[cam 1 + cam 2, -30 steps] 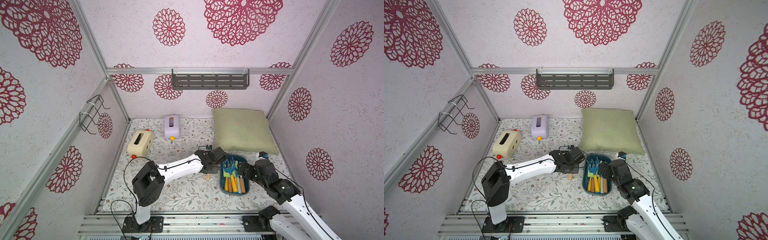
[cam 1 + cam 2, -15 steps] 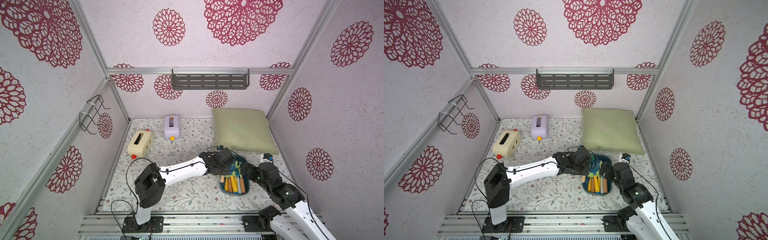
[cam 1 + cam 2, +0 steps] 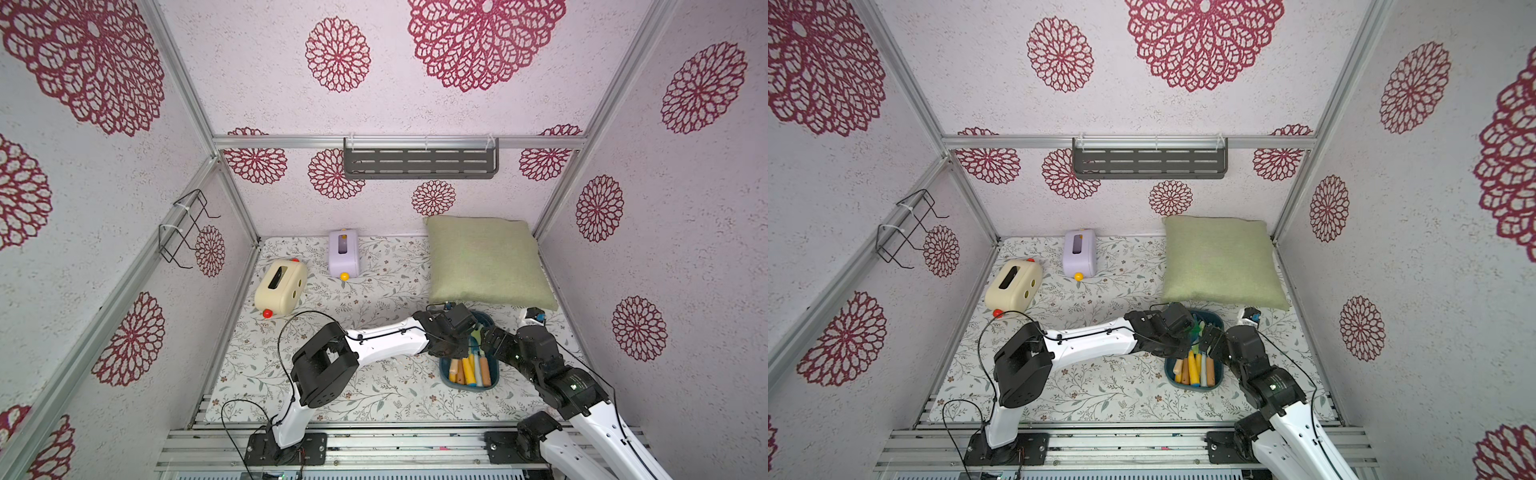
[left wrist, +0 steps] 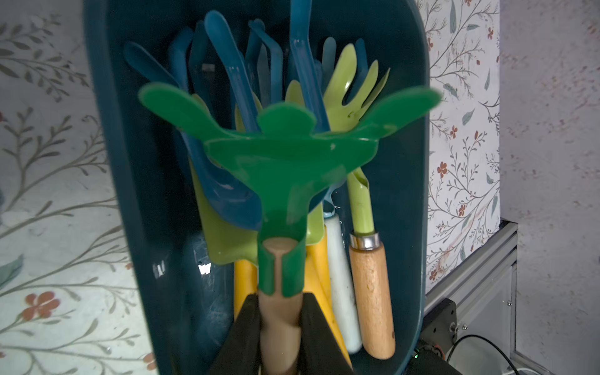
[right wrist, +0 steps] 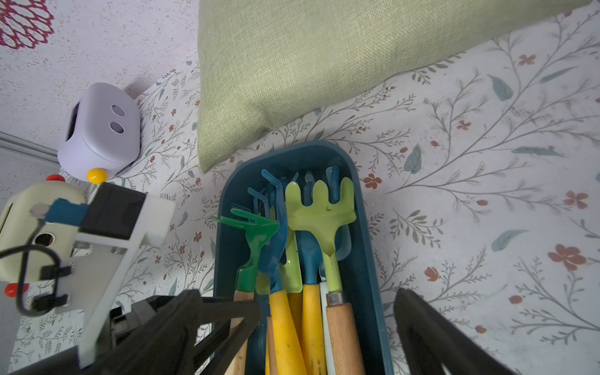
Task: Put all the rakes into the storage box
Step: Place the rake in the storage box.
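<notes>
The rake [image 4: 285,156] has a dark green head and a wooden handle. My left gripper [image 4: 281,305] is shut on that handle and holds the rake low over the storage box [image 4: 146,194], a dark teal tub. The rake head [image 5: 256,227] lies along the box's left side, on top of several blue and lime tools with yellow and wooden handles. In both top views the left gripper [image 3: 453,353] [image 3: 1173,351] hangs over the box [image 3: 469,386] [image 3: 1192,389]. My right gripper [image 5: 293,295] [image 3: 492,338] is open, its fingers above the box's right edge.
A green pillow [image 3: 486,262] lies just behind the box. A cream toy box [image 3: 280,286] and a lilac toy box [image 3: 343,253] stand at the back left. On the back wall is a grey shelf [image 3: 419,162], and on the left wall a wire rack [image 3: 183,228].
My left arm has swung right, carrying the rake from beside the box to over it and down among the tools. The right gripper has stayed open at the box's right side.
</notes>
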